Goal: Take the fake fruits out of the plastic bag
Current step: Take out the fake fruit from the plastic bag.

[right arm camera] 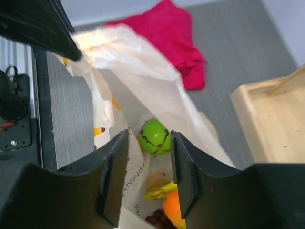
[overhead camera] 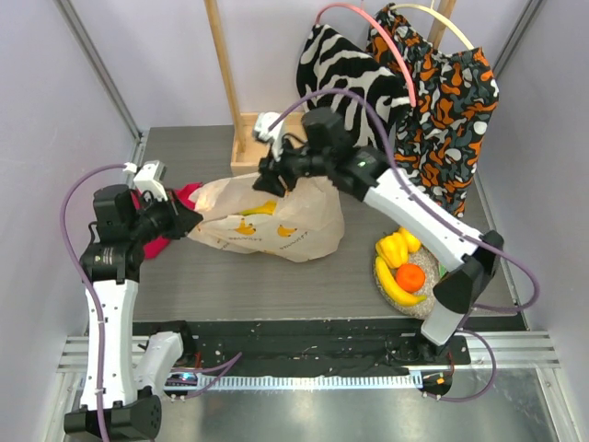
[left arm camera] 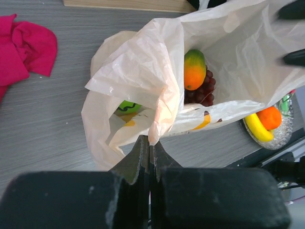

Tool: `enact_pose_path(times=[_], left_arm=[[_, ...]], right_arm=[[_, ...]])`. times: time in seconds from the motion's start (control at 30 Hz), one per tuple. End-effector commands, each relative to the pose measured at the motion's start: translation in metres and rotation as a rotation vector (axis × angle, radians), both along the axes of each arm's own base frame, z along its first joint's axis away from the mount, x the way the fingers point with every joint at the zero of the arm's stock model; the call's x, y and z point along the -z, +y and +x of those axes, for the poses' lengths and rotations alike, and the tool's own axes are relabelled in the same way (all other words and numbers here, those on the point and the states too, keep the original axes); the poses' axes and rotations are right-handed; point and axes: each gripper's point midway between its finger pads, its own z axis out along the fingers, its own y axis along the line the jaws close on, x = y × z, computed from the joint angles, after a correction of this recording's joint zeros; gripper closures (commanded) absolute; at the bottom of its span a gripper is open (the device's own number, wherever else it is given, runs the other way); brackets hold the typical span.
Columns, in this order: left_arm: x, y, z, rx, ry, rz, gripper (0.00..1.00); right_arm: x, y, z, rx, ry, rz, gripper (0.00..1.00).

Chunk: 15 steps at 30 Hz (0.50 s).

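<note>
The plastic bag (overhead camera: 276,226) lies on its side on the table with its mouth held open. My left gripper (overhead camera: 190,223) is shut on the bag's rim (left arm camera: 153,129). My right gripper (overhead camera: 269,180) is open and empty, hovering in the bag's mouth. In the right wrist view its jaws (right arm camera: 148,139) frame a green fruit (right arm camera: 155,136), apart from it. An orange-green fruit (left arm camera: 194,70), a purple grape bunch (left arm camera: 203,90) and a yellow banana stem (right arm camera: 161,191) also lie inside. A banana (overhead camera: 398,290), an orange (overhead camera: 410,277) and a yellow fruit (overhead camera: 393,247) rest on the silver plate (overhead camera: 425,305).
A red cloth (overhead camera: 175,207) lies behind the left gripper. A wooden stand (overhead camera: 247,147) rises at the back, with patterned cloths (overhead camera: 442,101) hanging to its right. The plate sits near the right arm's base.
</note>
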Motion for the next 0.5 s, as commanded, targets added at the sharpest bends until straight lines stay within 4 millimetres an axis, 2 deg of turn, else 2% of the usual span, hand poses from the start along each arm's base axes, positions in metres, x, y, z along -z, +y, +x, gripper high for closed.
enact_pose_path(times=[0.0, 0.07, 0.1, 0.13, 0.17, 0.2, 0.23, 0.27, 0.3, 0.4, 0.47], left_arm=[[-0.022, -0.006, 0.002, 0.014, -0.039, -0.059, 1.0], [-0.022, -0.008, 0.002, 0.01, -0.031, -0.074, 1.0], [-0.02, -0.008, 0.001, 0.011, -0.027, -0.079, 1.0], [-0.019, -0.009, 0.0, 0.015, -0.027, -0.084, 1.0], [-0.018, -0.009, -0.001, 0.013, -0.025, -0.087, 1.0], [-0.015, -0.009, -0.001, 0.01, -0.018, -0.088, 1.0], [-0.015, -0.009, -0.003, 0.007, -0.025, -0.09, 1.0], [-0.015, -0.01, -0.005, 0.007, -0.026, -0.093, 1.0], [-0.008, -0.01, -0.006, 0.002, -0.009, -0.099, 1.0], [-0.004, -0.013, -0.01, -0.007, 0.014, -0.134, 1.0], [0.004, -0.015, -0.015, -0.017, 0.066, -0.164, 1.0]], right_arm=[[0.07, 0.02, 0.021, 0.092, -0.028, -0.094, 0.55], [0.112, 0.011, 0.016, 0.108, 0.014, -0.189, 0.58], [0.146, 0.0, 0.001, 0.099, 0.05, -0.26, 0.59], [0.156, -0.006, -0.011, 0.075, 0.052, -0.285, 0.59], [0.141, -0.015, -0.029, 0.044, 0.017, -0.269, 0.59], [0.169, -0.023, -0.057, -0.037, 0.002, -0.341, 0.58], [0.176, -0.032, -0.075, -0.084, 0.01, -0.37, 0.57], [0.168, -0.04, -0.084, -0.082, -0.013, -0.36, 0.57], [0.181, -0.048, -0.091, -0.061, 0.032, -0.378, 0.55], [0.184, -0.055, -0.089, -0.032, 0.026, -0.394, 0.52], [0.182, -0.049, -0.077, 0.001, -0.007, -0.387, 0.5]])
